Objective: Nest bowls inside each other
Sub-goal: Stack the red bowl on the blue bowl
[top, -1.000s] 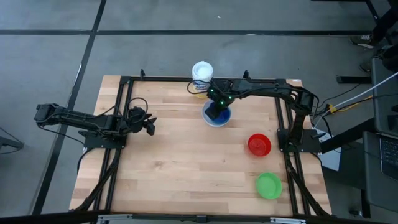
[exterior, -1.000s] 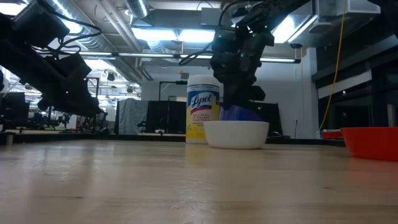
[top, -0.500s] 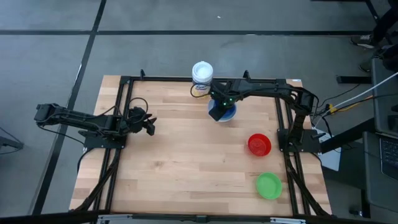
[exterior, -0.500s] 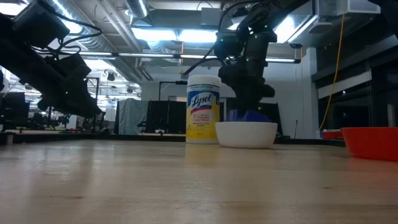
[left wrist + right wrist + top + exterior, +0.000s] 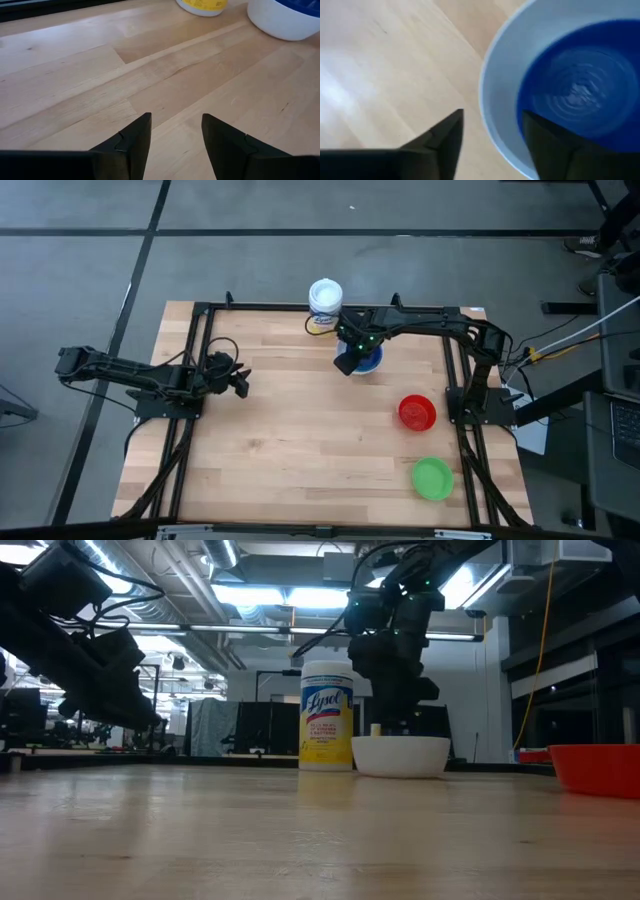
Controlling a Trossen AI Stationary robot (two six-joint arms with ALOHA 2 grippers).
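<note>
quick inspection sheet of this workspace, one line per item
surface: wooden table, bare in the middle.
job's things: dark blue bowl sits inside the white bowl at the far edge; red bowl and green bowl lie loose near the right side; no teal bowl seen.
clutter: yellow-labelled wipes container beside the white bowl.
grippers: right gripper open just above the white bowl's rim, holding nothing; left gripper open over bare wood at the left.
cables: yellow and white cables off the table's right.
surroundings: grey floor; ceiling lights in the room behind.
</note>
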